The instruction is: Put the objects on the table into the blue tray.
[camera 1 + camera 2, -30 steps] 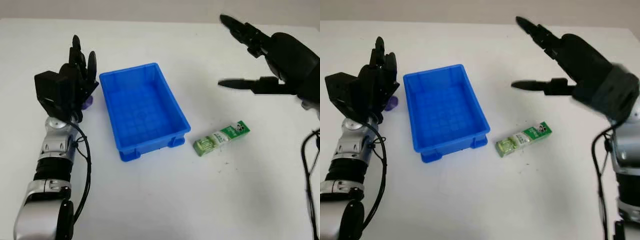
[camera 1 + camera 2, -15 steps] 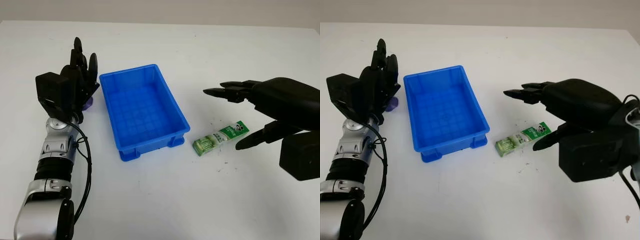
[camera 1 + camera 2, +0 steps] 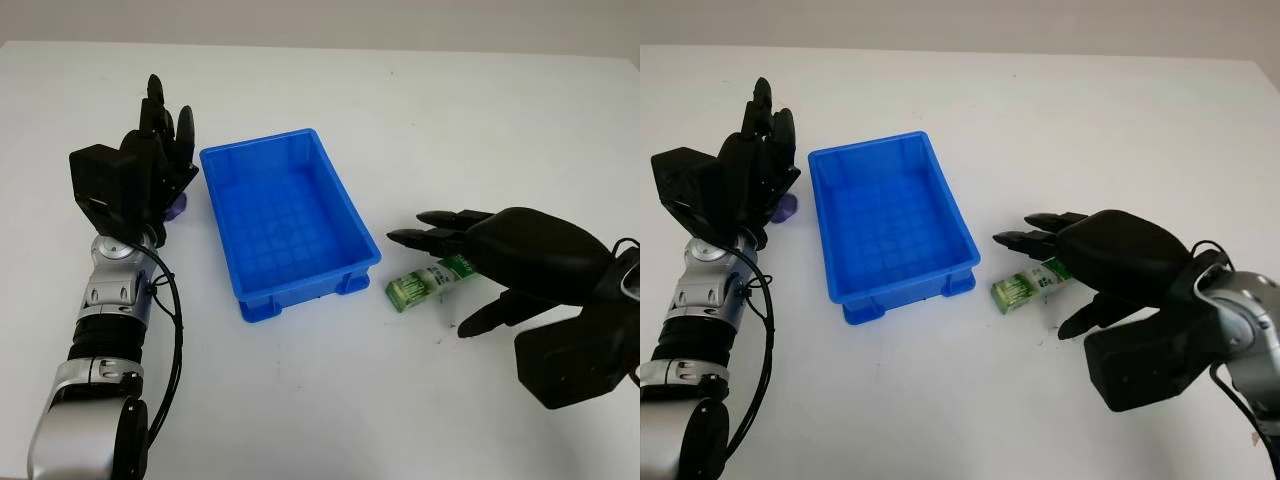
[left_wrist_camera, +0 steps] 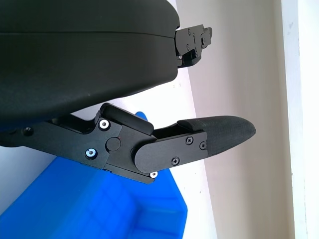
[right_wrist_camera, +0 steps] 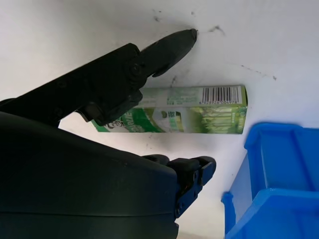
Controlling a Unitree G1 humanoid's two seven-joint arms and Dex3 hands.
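A green and white carton (image 3: 414, 288) lies flat on the white table just right of the blue tray's (image 3: 352, 212) near corner. My right hand (image 3: 433, 279) hovers low over the carton's right end, open. In the right wrist view the thumb (image 5: 165, 47) is on one long side of the carton (image 5: 199, 115) and the other fingertips (image 5: 198, 169) are on the tray side, with gaps to the carton. My left hand (image 3: 152, 160) is held up left of the tray, open and holding nothing. A small purple object (image 3: 177, 208) peeks out behind it.
The tray (image 3: 890, 225) stands left of centre with nothing inside. Its corner (image 5: 271, 164) is close to the carton's end. The left wrist view shows the tray's wall (image 4: 104, 209) beside the left hand's finger (image 4: 212, 133). White tabletop extends all round.
My right hand came down from high at the back right to just over the carton's right end. The left arm, tray and carton have not moved.
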